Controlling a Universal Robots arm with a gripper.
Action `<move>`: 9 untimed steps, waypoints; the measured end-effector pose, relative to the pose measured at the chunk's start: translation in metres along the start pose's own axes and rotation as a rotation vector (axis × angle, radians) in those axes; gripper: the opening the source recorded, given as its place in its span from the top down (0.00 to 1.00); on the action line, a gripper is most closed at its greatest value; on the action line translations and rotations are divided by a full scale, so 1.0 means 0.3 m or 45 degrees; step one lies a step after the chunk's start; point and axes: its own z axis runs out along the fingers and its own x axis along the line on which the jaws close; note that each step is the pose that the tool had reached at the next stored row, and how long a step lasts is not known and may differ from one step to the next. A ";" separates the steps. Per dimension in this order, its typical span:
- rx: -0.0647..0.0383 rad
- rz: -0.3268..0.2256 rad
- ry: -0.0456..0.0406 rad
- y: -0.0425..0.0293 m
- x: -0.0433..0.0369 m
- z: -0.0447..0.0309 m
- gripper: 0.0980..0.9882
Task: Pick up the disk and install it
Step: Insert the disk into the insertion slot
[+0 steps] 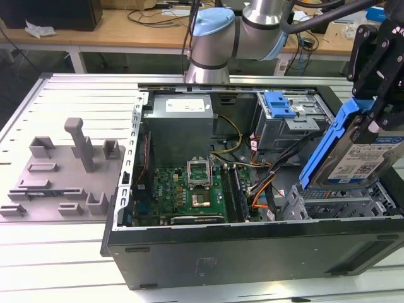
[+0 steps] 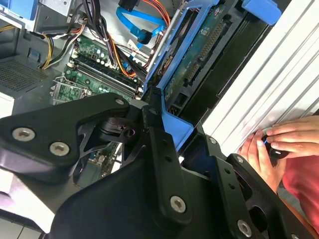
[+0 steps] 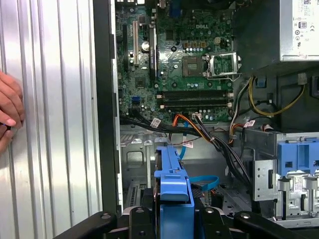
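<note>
Now the gripper clamps the tilted disk, its lower edge near the drive cage rim, cables just beside.

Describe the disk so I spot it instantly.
Find the open black computer case. At its end on the exterior view's right, the black gripper holds the disk: a tilted silver drive in a bright blue bracket. The smaller blue clip carries no drive.

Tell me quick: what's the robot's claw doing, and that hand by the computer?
Gripper: shut on the disk, holding it tilted over the open computer case.
Person's hand: on the ribbed table, beside the case.
</note>
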 end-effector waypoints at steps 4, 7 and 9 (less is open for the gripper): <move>0.000 -0.003 0.000 0.000 0.004 0.005 0.70; 0.000 -0.008 -0.001 0.000 0.008 0.009 0.70; 0.000 -0.009 0.000 0.000 0.011 0.012 0.70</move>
